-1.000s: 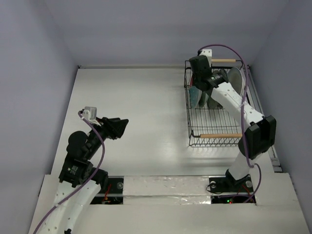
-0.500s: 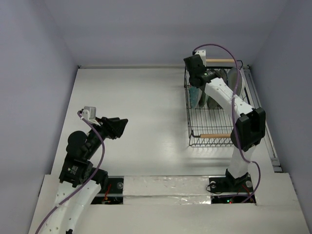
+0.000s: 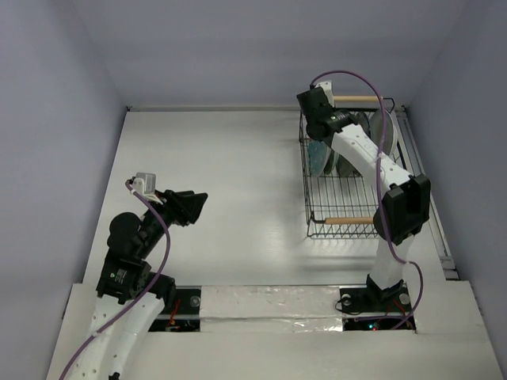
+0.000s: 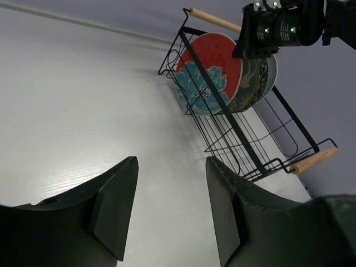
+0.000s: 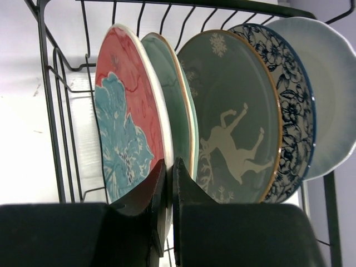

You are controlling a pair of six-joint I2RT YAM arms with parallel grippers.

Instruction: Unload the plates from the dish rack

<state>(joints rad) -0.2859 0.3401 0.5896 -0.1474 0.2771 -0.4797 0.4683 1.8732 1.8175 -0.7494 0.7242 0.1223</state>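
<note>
red plate [image 5: 125, 139] shiny, smooth, like glazed clay; dish rack [image 3: 348, 190] thin black wire, slight shine; handles [image 4: 314, 160] pale bare wood; table [image 3: 222, 174] white, matt, fine grain; left gripper fingers [image 4: 114, 208] dull black plastic

In the dish rack [image 3: 308, 190], the plates [image 5: 233, 122] stand at its far end.

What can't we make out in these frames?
- Right wrist: whether the right end effector grips the red plate; its own fingers hide the rim.
- Top external: the plates in the dish rack; the right arm covers most of them.
- Left wrist: the rear plates, upper parts behind the right arm's wrist.
</note>
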